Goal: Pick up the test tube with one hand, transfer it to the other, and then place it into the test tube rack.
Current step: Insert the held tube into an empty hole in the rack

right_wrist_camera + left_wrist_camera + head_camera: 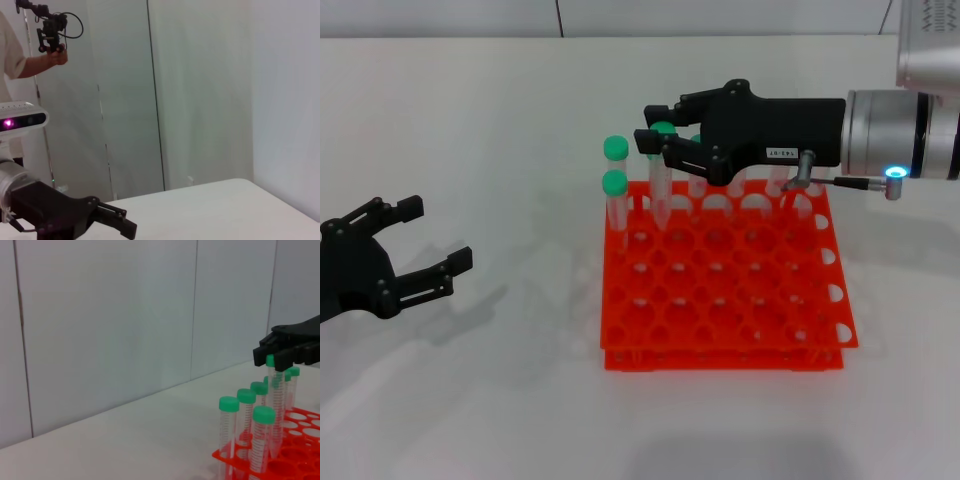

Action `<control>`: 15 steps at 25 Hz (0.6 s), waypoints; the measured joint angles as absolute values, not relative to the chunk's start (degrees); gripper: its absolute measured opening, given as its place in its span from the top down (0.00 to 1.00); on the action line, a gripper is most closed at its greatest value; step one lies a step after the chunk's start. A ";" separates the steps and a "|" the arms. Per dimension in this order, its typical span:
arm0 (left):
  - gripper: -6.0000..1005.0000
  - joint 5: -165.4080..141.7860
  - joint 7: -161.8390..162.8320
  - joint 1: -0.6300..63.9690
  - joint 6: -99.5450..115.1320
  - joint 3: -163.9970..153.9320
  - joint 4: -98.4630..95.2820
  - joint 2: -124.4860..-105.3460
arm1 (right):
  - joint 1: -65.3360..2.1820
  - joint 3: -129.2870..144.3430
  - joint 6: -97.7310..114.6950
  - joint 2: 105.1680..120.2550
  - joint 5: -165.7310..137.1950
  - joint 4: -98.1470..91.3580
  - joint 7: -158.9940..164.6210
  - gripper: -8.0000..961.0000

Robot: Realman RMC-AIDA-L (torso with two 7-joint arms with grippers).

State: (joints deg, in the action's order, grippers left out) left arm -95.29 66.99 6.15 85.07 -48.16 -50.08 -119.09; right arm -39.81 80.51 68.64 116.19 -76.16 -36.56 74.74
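Note:
My right gripper [655,132], the one with the white label, is shut on the green cap of a clear test tube [660,190]. It holds the tube upright, with the lower end inside a back-row hole of the orange-red rack [720,356]. In the left wrist view the same gripper [280,354] sits on that tube's cap [270,360] above the rack [300,440]. My left gripper [440,232] is open and empty, low over the table far to the left of the rack. It also shows in the right wrist view [117,222].
Several other green-capped tubes stand in the rack's back rows, two at its left corner [614,165]. The rack's front rows hold nothing. White table all round. A person with a camera rig [50,35] stands in the background.

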 joint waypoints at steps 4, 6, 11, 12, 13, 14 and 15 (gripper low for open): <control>0.11 -95.32 66.97 6.15 85.07 -48.17 -50.08 -119.09 | -39.81 81.03 67.72 116.19 -76.16 -36.32 74.47 0.73; 0.11 -95.34 66.97 6.15 85.08 -48.21 -50.08 -119.09 | -39.81 81.20 67.52 116.19 -76.16 -36.28 74.45 0.73; 0.11 -95.41 66.97 6.15 85.08 -48.29 -50.09 -119.09 | -39.81 81.86 67.05 116.19 -76.11 -35.81 74.44 0.73; 0.11 -95.43 66.97 6.16 85.07 -48.31 -50.09 -119.09 | -39.82 81.94 66.99 116.19 -76.10 -35.68 74.44 0.73; 0.11 -95.44 66.97 6.15 85.07 -48.32 -50.09 -119.09 | -39.82 82.10 66.93 116.19 -76.08 -35.60 74.44 0.73; 0.11 -95.44 66.97 6.15 85.07 -48.33 -50.10 -119.09 | -39.83 82.40 66.78 116.18 -75.94 -35.57 74.44 0.73; 0.11 -95.44 66.97 6.15 85.07 -48.33 -50.09 -119.08 | -39.82 82.74 66.64 116.18 -75.81 -35.55 74.44 0.73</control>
